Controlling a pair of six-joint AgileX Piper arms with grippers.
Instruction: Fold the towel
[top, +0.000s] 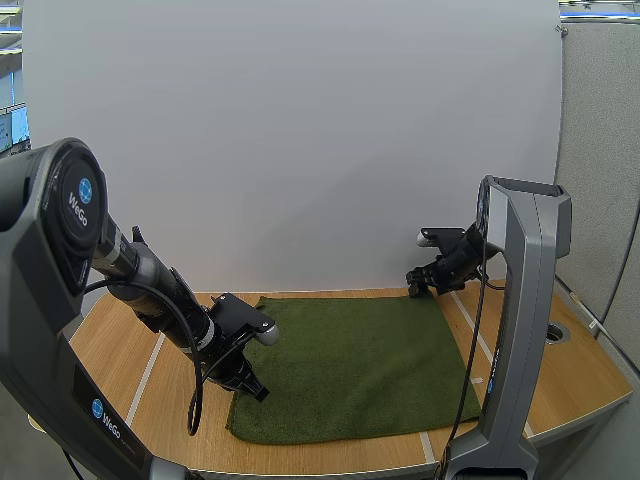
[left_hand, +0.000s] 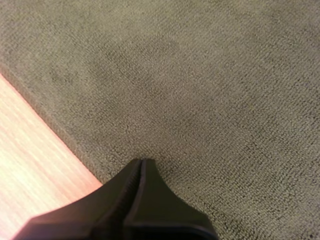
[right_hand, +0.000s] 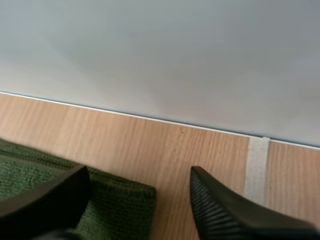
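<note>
Towel (top: 355, 365): flat on the wooden table (top: 120, 340).
Left gripper (left_hand: 142, 165): fingers together, empty, at towel's near-left edge, possibly touching.
Right gripper (right_hand: 140, 175): fingers apart, empty, over its far-right corner.

soft even room light in my high view, left wrist view dimmer and warmer, faint shade on the towel (left_hand: 200, 100) by my left gripper (left_hand: 141, 163), high-view edges bow a bit

The left arm (top: 150, 285) is reaching in from the lower left of the frame and angling downward, its left hand (top: 252, 390) pointing low with fingers (left_hand: 150, 200) pressed together as one dark wedge. The right arm (top: 515, 330) is standing tall at the right, its forearm extending leftward and the right hand (top: 416, 288) spreading its fingers (right_hand: 225, 210) wide apart.
</note>
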